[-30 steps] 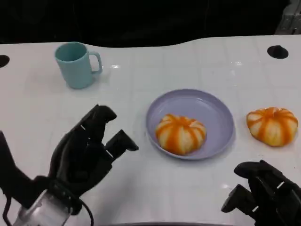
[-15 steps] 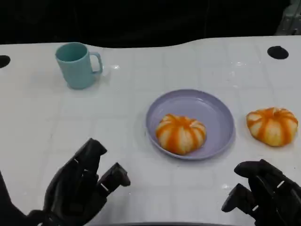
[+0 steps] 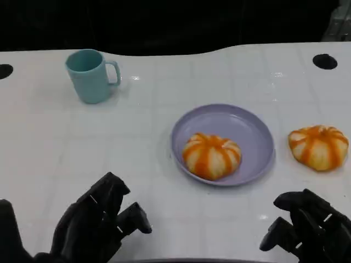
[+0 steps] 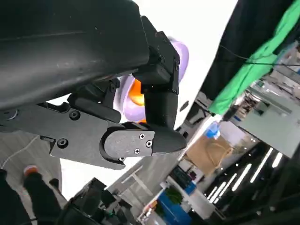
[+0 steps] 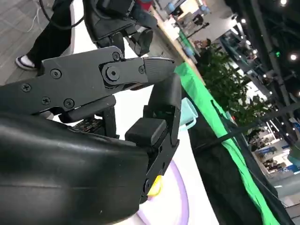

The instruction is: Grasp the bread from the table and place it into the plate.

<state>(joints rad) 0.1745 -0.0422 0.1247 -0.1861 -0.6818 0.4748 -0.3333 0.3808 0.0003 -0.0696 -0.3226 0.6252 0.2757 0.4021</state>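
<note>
An orange-striped bread (image 3: pixel 211 156) lies on the lilac plate (image 3: pixel 237 125) at the table's middle; the left wrist view catches a slice of this bread (image 4: pixel 136 93) and the plate (image 4: pixel 183 55). A second striped bread (image 3: pixel 318 147) sits on the bare table just right of the plate. My left hand (image 3: pixel 100 223) hangs low at the front edge, left of the plate, fingers apart and holding nothing. At the front right my right hand (image 3: pixel 307 230) holds nothing, its fingers loosely bent, below the second bread. In the right wrist view the plate's rim (image 5: pixel 181 199) shows past my right hand (image 5: pixel 140 89).
A teal mug (image 3: pixel 90 75) stands at the back left, also seen as the mug (image 5: pixel 190 117) in the right wrist view. Two black holes (image 3: pixel 324 61) mark the table's far corners. A person's leg and shoe (image 5: pixel 28 58) show beside the table.
My left hand has drawn back and down from beside the plate to the table's front edge. The right hand, both breads, plate and mug have stayed put.
</note>
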